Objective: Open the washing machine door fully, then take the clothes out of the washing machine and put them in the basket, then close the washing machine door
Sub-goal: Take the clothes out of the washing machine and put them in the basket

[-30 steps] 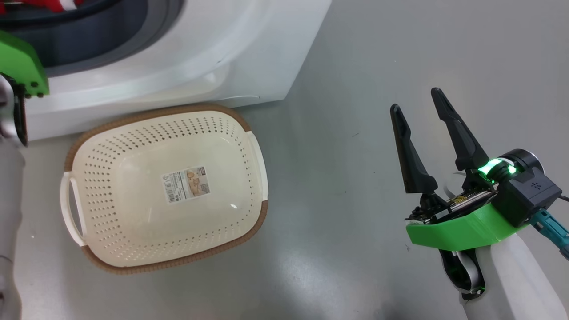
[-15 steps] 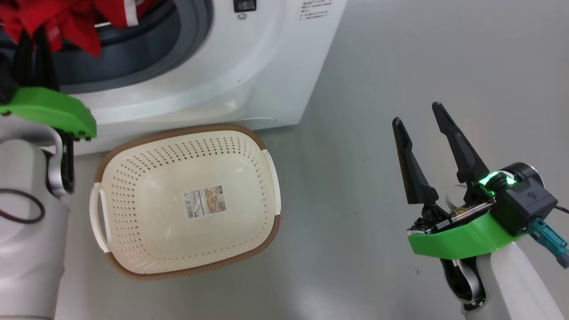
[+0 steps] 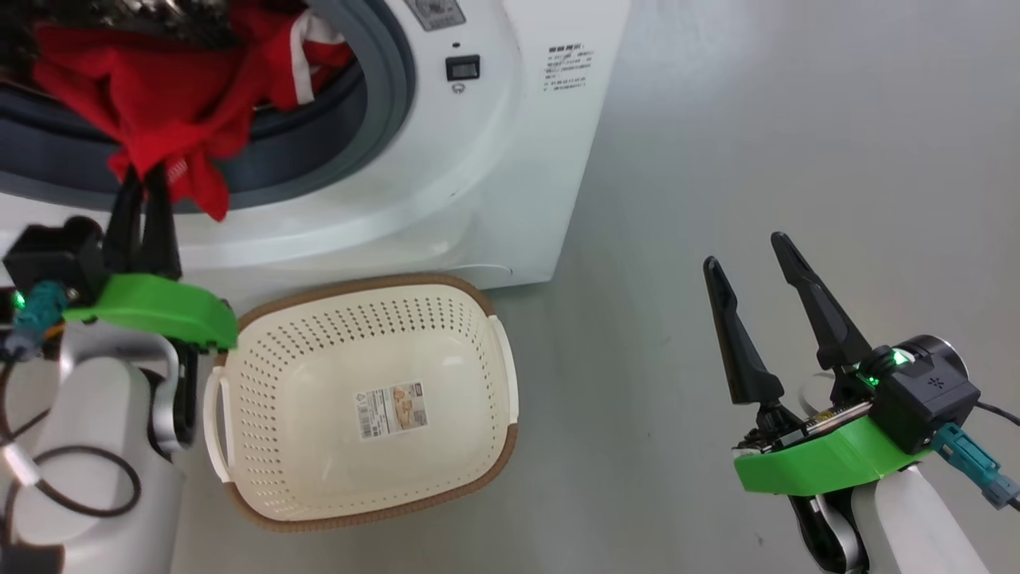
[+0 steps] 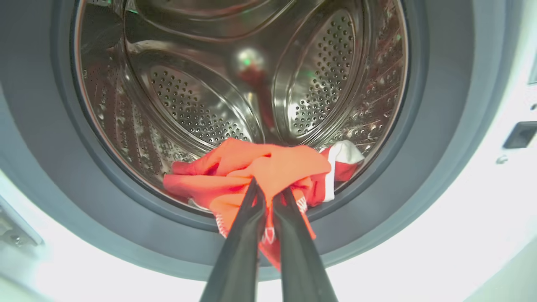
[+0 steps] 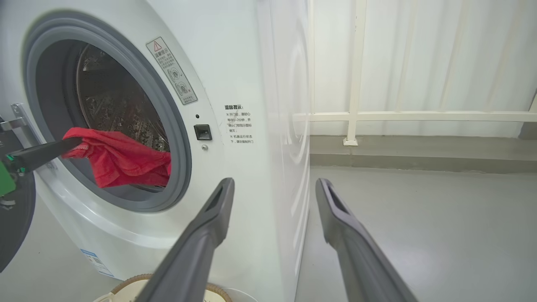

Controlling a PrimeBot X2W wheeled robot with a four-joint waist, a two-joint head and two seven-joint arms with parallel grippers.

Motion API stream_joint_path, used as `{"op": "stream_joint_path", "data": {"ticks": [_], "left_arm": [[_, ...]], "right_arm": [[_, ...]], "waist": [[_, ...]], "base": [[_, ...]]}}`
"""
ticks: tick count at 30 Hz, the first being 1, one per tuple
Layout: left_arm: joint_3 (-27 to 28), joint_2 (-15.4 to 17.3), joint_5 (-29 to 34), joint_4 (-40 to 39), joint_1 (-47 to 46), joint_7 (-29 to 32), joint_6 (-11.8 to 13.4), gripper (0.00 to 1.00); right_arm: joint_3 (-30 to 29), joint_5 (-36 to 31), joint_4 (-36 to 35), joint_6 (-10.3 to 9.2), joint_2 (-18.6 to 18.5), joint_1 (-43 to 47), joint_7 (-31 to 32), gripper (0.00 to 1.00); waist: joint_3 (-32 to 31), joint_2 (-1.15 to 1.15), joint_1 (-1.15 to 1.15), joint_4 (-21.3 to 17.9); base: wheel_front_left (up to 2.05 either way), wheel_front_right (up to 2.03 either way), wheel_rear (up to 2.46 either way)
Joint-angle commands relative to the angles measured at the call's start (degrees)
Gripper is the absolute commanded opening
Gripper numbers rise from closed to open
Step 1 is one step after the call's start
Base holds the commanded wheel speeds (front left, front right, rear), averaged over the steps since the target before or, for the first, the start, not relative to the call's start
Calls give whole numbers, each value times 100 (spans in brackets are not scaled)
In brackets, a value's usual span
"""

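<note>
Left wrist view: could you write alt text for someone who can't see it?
The left gripper is shut on red clothes at the mouth of the washing machine, with some fabric hanging out over the grey rubber ring. Behind it gleams the perforated steel drum.

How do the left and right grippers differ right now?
The left gripper is shut on the red clothes; the right gripper is open and holds nothing. The left gripper is at the washing machine mouth; the right gripper hangs over the floor right of the basket. Both have two long dark fingers and a green mount.
</note>
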Motion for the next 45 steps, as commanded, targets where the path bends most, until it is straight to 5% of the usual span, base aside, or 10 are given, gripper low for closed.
{"op": "stream_joint_path", "data": {"ticks": [1, 30, 36, 45], "left_arm": [[194, 170, -47, -271, 161, -68, -54, 0], [-42, -205, -262, -3078, 2364, 559, 231, 0], [-192, -395, -393, -3000, 2528, 681, 245, 0], [-381, -567, -584, -1852, 2109, 621, 53, 0]], "right_arm": [[104, 3, -117, 36, 21, 69, -37, 100], [-36, 42, -91, 36, 21, 515, -37, 100], [-9, 8, -119, 36, 21, 440, -37, 100], [24, -64, -149, 36, 21, 271, -37, 100]], "waist": [[-222, 0, 0, 83], [-999, 0, 0, 344], [-804, 0, 0, 299], [-320, 0, 0, 217]], "base": [[0, 0, 0], [0, 0, 0], [0, 0, 0], [0, 0, 0]]}}
